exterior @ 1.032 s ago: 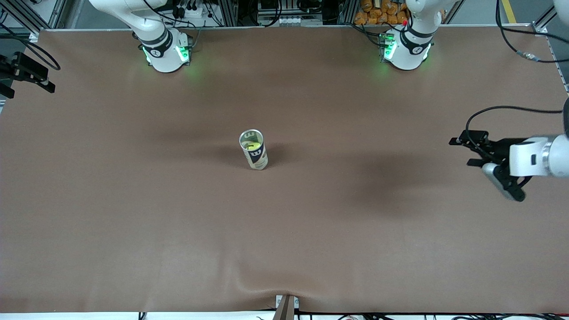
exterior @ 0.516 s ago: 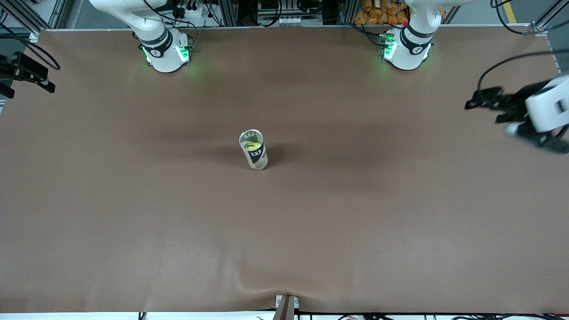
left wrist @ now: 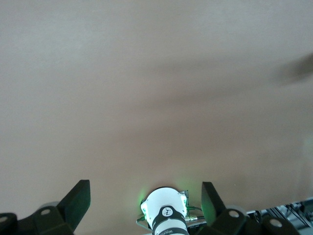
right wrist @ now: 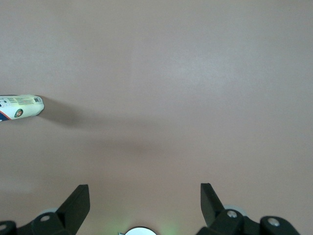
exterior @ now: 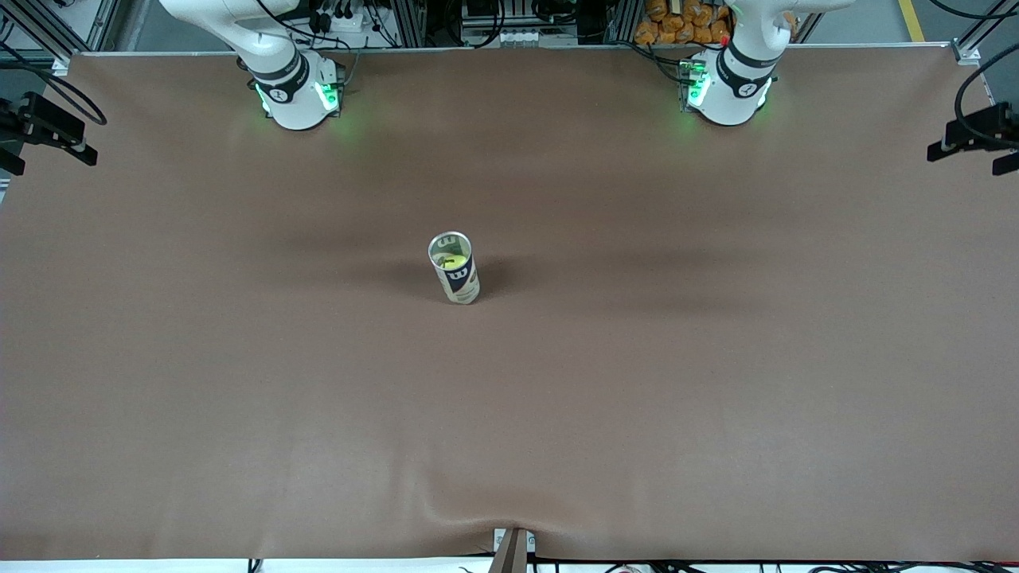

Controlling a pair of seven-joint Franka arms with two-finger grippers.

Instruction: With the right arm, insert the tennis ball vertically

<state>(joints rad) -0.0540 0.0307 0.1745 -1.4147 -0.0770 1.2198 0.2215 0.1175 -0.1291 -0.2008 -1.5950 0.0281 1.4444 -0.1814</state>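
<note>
With the tennis ball [exterior: 454,261] already sitting inside the upright can [exterior: 454,268] mid-table [exterior: 239,358], both arms are waiting at the table's ends, right pincer [right wrist: 145,205] and left pincer [left wrist: 145,201] gaping wide, empty.

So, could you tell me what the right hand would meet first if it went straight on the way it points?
Probably only the brown table cover; the right hand is open, and the can lies off to one side.

A yellow tennis ball [exterior: 453,261] sits inside the upright open can [exterior: 455,270] mid-table.
</note>
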